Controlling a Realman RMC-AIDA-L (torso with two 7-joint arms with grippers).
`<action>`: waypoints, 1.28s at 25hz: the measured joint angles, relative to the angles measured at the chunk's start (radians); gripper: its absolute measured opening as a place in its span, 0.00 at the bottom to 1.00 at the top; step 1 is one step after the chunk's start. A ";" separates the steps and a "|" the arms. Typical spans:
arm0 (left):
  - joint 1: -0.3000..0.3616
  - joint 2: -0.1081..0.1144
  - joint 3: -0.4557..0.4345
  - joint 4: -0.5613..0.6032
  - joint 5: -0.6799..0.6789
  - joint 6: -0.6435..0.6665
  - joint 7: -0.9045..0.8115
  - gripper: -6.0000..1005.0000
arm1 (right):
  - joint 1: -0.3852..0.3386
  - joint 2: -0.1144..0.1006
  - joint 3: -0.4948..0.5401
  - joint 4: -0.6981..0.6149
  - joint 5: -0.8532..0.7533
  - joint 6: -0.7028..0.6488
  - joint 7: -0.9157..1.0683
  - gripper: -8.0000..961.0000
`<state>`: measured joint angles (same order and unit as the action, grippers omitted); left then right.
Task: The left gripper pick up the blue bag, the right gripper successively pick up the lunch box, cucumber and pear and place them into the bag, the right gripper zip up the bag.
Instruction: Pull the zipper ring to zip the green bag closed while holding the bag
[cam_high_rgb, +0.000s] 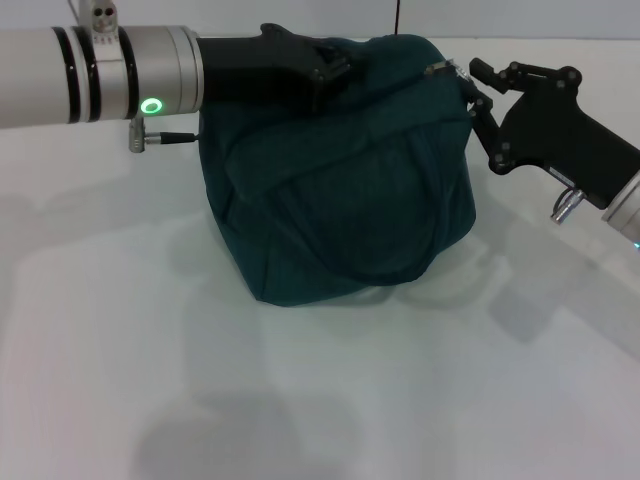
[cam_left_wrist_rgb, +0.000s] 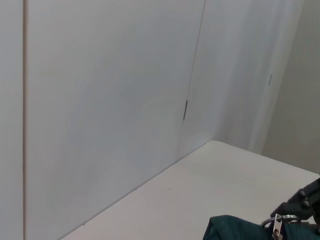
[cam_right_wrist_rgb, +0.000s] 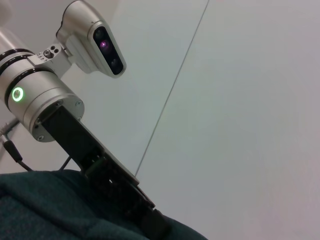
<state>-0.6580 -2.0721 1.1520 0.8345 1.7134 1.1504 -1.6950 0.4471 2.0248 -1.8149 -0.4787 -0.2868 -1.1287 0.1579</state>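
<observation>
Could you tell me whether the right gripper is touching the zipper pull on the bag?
Touching: in the head view the right gripper fingertips meet the metal zipper pull at the bag top corner.

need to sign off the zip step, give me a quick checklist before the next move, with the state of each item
1. Left gripper on the bag's top edge: ok, gripping fabric.
2. Right gripper at the zipper pull: ok, fingertips right beside it; grasp itself cannot tell.
3. Blue bag resting on the table: ok, bulging and steady.
4. Lunch box, cucumber, pear out of sight: ok, none on the table; inside cannot tell.
5. Zipper fully shut: cannot tell.
</observation>
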 joint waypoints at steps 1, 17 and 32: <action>0.000 0.000 0.000 0.000 0.000 0.000 0.000 0.09 | 0.000 0.000 0.000 0.000 0.000 0.000 0.000 0.18; 0.000 0.002 0.000 0.000 0.006 -0.008 0.002 0.11 | -0.013 0.000 0.028 0.025 0.042 0.003 0.001 0.03; -0.002 -0.006 0.002 -0.008 0.008 -0.016 0.033 0.13 | -0.016 0.000 0.044 0.087 0.088 0.006 0.029 0.03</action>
<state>-0.6602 -2.0783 1.1541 0.8267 1.7216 1.1348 -1.6617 0.4308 2.0250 -1.7711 -0.3921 -0.1988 -1.1223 0.1868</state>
